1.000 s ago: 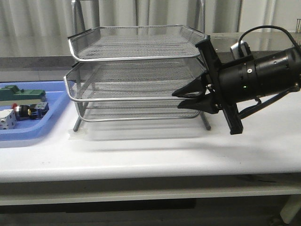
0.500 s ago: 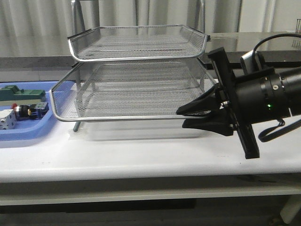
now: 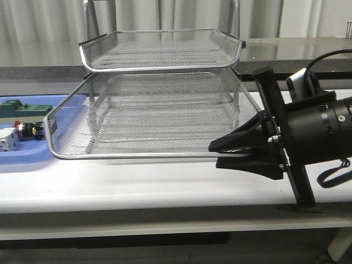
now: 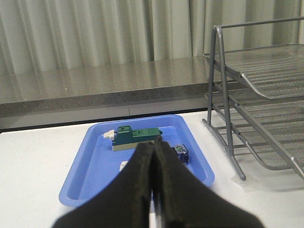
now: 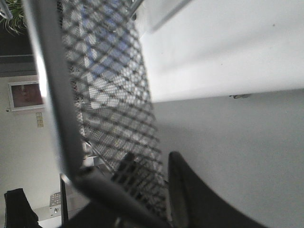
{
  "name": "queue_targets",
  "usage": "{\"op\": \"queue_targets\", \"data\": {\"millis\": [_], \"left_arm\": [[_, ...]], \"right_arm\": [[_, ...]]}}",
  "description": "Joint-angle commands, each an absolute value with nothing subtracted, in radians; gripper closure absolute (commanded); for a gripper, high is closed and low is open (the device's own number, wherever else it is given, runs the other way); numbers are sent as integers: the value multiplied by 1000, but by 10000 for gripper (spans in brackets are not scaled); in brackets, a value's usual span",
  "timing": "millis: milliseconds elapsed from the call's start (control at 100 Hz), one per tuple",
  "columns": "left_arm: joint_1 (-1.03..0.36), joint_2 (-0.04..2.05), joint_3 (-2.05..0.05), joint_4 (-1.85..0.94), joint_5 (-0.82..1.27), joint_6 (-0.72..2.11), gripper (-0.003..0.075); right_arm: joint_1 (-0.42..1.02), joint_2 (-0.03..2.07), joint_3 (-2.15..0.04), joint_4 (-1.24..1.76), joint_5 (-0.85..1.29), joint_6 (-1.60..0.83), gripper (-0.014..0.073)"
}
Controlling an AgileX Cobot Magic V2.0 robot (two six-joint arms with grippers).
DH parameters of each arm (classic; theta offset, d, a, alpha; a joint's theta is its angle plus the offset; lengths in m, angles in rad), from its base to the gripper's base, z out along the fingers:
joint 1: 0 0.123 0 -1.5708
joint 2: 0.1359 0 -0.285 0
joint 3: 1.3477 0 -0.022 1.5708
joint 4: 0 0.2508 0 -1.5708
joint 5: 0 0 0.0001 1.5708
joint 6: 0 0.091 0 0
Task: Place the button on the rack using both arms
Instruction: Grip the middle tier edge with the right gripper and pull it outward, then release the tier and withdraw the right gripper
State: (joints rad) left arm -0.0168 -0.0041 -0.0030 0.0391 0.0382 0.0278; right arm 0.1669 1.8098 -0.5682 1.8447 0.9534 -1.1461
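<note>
One small button is lying in the blue tray at the far left of the white surface, its red head just showing beside a white block and in front of a green block. In the left wrist view the button is peeking out just past the fingertips, with the green block lying further back in the tray. The left gripper is hanging above the near end of that tray with its two fingers pressed together and nothing between them.

To the right of the tray the wire rack is standing on the surface, its top tier sitting in place and its middle tier drawn well out toward the front, overhanging part of the blue tray. The right gripper is clamping the front rim of this middle tier at its right corner, one finger above the rim and one below. In the right wrist view the mesh and silver rim of the rack are filling the left part of the frame, with one black finger lying against the mesh.
</note>
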Motion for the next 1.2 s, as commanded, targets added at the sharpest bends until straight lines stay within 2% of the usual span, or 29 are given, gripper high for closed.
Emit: {"op": "queue_targets", "data": {"millis": [0,160,260,670,880,1190], "left_arm": [[-22,-36,53,40,-45,21,741],[-22,-36,53,40,-45,21,741],[-22,-36,53,40,-45,21,741],[-22,-36,53,40,-45,21,741],[-22,-36,53,40,-45,21,741],[-22,-36,53,40,-45,21,741]], "right_arm": [[181,1785,-560,1925,955,-1205,400],[181,1785,-560,1936,1006,-1242,183],[181,1778,-560,1936,1033,-1256,117],[181,1649,-559,1888,1041,-1227,118],[181,1539,-559,1743,967,-1091,118],[181,1338,-559,1430,899,-765,118]]}}
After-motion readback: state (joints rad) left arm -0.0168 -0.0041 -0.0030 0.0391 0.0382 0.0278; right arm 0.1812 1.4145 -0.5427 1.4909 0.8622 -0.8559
